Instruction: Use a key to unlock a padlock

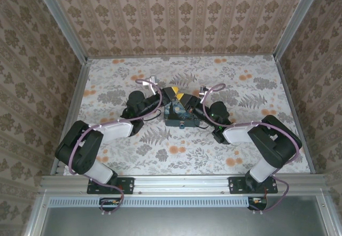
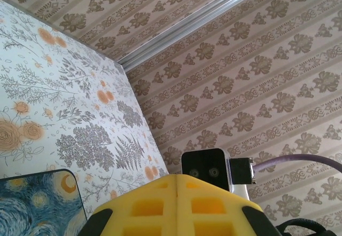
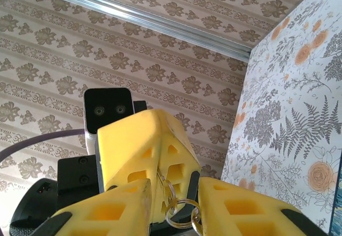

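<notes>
Key ring [image 3: 180, 214], seemingly dangling, between right gripper [image 3: 175, 183] fingers

Blue night-sky box [image 1: 179, 121] on floral tabletop [image 1: 214, 158]

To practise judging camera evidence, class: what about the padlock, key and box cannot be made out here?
Padlock: top view, too small or covered to pick out near the box.
Key: right wrist view, rings hang from the shut left gripper; its pads hide what they pinch.
Box: left wrist view, cut off by the bottom and left edges.
</notes>
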Robot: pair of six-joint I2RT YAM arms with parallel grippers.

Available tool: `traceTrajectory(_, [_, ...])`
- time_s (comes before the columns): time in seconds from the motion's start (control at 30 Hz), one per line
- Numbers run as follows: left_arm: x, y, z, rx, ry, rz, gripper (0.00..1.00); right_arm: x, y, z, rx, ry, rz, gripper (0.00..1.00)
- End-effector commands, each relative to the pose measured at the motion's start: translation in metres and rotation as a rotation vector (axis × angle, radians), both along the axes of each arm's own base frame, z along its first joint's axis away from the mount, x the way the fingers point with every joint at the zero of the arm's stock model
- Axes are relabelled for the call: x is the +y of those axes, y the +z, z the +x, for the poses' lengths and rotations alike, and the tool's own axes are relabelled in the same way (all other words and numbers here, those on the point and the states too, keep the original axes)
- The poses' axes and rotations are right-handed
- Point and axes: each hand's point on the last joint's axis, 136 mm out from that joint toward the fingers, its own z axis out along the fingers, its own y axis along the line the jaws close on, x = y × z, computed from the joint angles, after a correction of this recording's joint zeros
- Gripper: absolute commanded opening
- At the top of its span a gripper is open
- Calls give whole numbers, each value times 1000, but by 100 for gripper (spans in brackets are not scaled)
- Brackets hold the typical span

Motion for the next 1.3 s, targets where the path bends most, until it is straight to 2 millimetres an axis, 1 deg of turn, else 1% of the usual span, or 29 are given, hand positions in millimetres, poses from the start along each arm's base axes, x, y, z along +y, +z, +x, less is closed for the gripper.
traceTrajectory(0.0, [0, 5, 0, -19, 12, -30, 0, 0, 18, 3, -45, -14, 44, 28])
traceTrajectory(0.3, [0, 3, 1, -14, 15, -28, 0, -1, 15, 2, -38, -19, 42, 17])
traceTrajectory(0.43, [-1, 3, 1, -15, 14, -29, 0, -1, 16, 2, -41, -18, 43, 11])
traceTrajectory(0.6, [0, 3, 2, -15, 15, -29, 0, -1, 17, 1, -43, -16, 44, 1])
traceTrajectory(0.7, [0, 3, 2, -16, 18, -29, 0, -2, 15, 1, -40, -16, 40, 0])
traceTrajectory(0.73, [0, 4, 2, -16, 18, -30, 0, -2, 14, 0, -40, -17, 38, 2])
traceTrajectory(0.77, [0, 4, 2, -16, 19, -30, 0, -3, 13, 0, -40, -19, 36, 12])
traceTrajectory(0.8, [0, 4, 2, -16, 20, -30, 0, -4, 13, -1, -40, -22, 36, 26])
traceTrajectory(0.83, [0, 4, 2, -18, 18, -28, 0, -4, 13, -1, -38, -24, 34, 37])
traceTrajectory(0.87, [0, 4, 2, -16, 18, -30, 0, -4, 12, -1, -37, -25, 33, 39])
traceTrajectory(1.03, [0, 6, 2, -19, 16, -33, 0, -6, 12, 2, -38, -36, 29, 43])
traceTrajectory(1.27, [0, 7, 0, -21, 15, -31, 0, -4, 8, 10, -31, -35, 20, 42])
